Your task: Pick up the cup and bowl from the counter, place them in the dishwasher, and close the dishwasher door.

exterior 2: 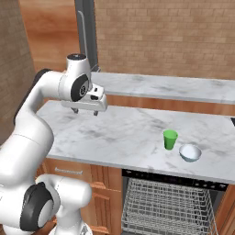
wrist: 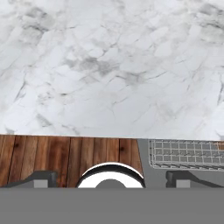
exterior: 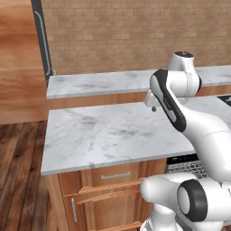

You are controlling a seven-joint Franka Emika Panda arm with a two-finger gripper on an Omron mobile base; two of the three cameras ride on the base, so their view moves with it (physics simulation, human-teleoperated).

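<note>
The cup (exterior 2: 170,139) is seen standing upright on the counter (exterior 2: 119,133), toward the right part of the slab in the right base view and a little back from the front edge. The bowl (exterior 2: 190,152) is set just beside it, to its right and slightly nearer the front edge; whether the two touch cannot be told. Both are seen upright and apart from the arm.

Directly below that stretch of counter the dishwasher (exterior 2: 172,176) is seen with its black top strip under the slab's edge and its wire rack (exterior 2: 167,206) drawn out in front. The same rack (wrist: 186,154) is seen in the hand view, at the right beyond the counter's edge, over a grey surface. The door itself cannot be made out clearly. Left of the dishwasher, wooden drawer fronts (exterior: 108,191) with metal handles are seen below the slab.

The gripper (exterior 2: 86,110) is held above the left part of the counter, well apart from cup and bowl, pointing down at the bare marble. Its fingers are spread wide and nothing is held between them; in the hand view the two dark tips are seen far apart at the bottom.

Behind the counter a narrower marble ledge (exterior 2: 165,86) is seen running along a brick wall (exterior 2: 174,36). A wooden floor (exterior: 20,176) is seen to the left of the cabinets.
</note>
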